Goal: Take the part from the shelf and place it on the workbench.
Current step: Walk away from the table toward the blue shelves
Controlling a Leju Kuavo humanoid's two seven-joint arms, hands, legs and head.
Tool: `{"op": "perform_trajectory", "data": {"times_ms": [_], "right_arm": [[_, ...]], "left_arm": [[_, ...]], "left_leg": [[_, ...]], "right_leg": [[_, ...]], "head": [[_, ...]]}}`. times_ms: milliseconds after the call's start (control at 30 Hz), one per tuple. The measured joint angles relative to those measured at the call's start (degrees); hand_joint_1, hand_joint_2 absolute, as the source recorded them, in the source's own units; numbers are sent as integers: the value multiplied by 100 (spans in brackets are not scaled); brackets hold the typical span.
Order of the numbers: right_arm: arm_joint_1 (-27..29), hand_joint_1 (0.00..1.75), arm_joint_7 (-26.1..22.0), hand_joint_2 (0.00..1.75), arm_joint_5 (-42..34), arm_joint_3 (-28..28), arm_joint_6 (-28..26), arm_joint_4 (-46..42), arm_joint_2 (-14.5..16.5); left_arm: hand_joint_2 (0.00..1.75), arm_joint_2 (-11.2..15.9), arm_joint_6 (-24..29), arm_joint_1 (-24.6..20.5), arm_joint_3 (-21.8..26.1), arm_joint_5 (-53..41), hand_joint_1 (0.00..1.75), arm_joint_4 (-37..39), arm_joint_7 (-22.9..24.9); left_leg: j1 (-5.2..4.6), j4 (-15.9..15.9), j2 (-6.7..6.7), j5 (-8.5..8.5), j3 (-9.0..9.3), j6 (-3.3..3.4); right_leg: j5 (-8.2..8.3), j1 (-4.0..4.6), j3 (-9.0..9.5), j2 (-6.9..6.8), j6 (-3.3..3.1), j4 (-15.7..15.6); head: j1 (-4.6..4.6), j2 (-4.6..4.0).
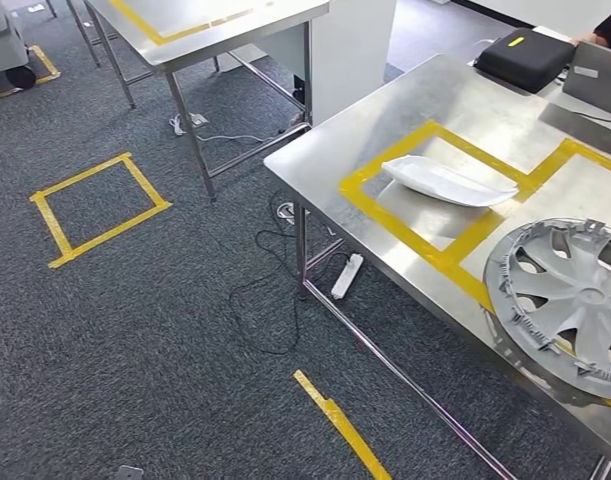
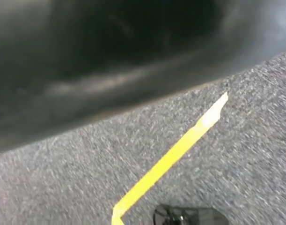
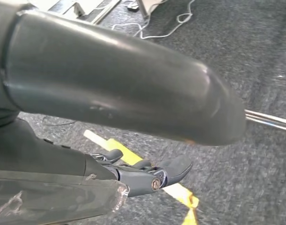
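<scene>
The white part [image 1: 445,182] lies flat on the workbench [image 1: 362,130] inside a yellow-taped square, long axis running left-right, well clear of the edge. Right hand [image 3: 148,174] hangs over carpet, fingers apart, seemingly empty; left hand's state I cannot tell.

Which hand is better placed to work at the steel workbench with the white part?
Probably the right: the workbench stands on the robot's right side, and the right hand hangs with fingers apart, holding nothing. The left wrist view is too blurred to judge.
</scene>
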Motion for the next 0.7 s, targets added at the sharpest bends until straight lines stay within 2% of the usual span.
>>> {"op": "perform_trajectory", "data": {"times_ms": [67,133,167,233,267,300,333,400,433,500,567,633,700], "right_arm": [[-9,0,-53,0,1,-2,-1,-13,-2],[-10,0,-97,0,2,-3,2,-36,-4],[-9,0,-113,0,2,-3,3,-43,-3],[-5,0,-122,0,2,-3,4,-57,-4],[-5,0,-126,0,2,-3,4,-65,-5],[-8,0,-128,0,2,-3,4,-75,-6],[-11,0,-130,0,2,-3,4,-83,-7],[-21,0,-135,0,2,-3,4,-90,-7],[-25,0,-140,0,2,-3,4,-91,-7],[-34,0,-156,0,2,-3,4,-93,-7],[-49,0,-176,0,1,-3,6,-95,-5],[-59,0,-192,0,1,-3,10,-96,-4],[-50,0,-195,0,1,-2,14,-97,-4]], "left_arm": [[0,-6,-60,5,32,-4,0,5,-65],[0,-17,-123,1,66,-1,0,13,-134],[0,-26,-151,-12,78,4,0,17,-164],[0,-47,-193,-39,99,10,0,29,-206],[0,-55,-212,-43,110,10,0,35,-219],[0,-60,-228,-41,121,9,0,41,-229],[0,-63,-244,-37,131,5,0,45,-233],[0,-69,-263,-37,145,-16,0,49,-225],[0,-72,-268,-46,151,-33,0,50,-211],[0,-78,-274,-63,174,-78,0,51,-174],[0,-81,-280,-52,204,-115,0,51,-144],[0,-91,-280,-34,226,-149,0,51,-132],[0,-97,-274,-45,237,-192,0,51,-124]], "left_leg": [[19,7,-33,11,-21,-67],[32,201,84,-133,-105,-129],[41,457,177,-295,-217,-158],[63,1206,295,-667,-560,-214],[73,1501,312,-764,-694,-231],[81,1617,320,-755,-745,-240],[85,1508,329,-639,-682,-241],[84,801,421,-267,-306,-214],[69,433,488,-150,-114,-189],[36,52,570,-91,70,-124],[17,16,517,-95,67,-53],[30,-25,452,-68,77,19],[42,-48,377,-50,78,73]], "right_leg": [[28,6,32,-53,-51,-24],[63,-5,50,-129,-114,-50],[71,-10,54,-178,-137,-60],[66,1,49,-281,-155,-59],[61,6,48,-334,-158,-58],[56,8,49,-382,-158,-57],[50,8,55,-425,-156,-57],[32,10,82,-504,-138,-56],[15,24,92,-537,-116,-48],[-10,50,103,-606,-65,-44],[-24,50,114,-666,-9,-53],[-147,28,47,-543,51,92],[-483,11,-245,-323,88,695]], "head": [[0,0],[-26,0],[-41,0],[-61,0],[-59,0],[-61,0],[-61,0],[-62,0],[-62,0],[-54,0],[-49,0],[-34,0],[-10,0]]}}
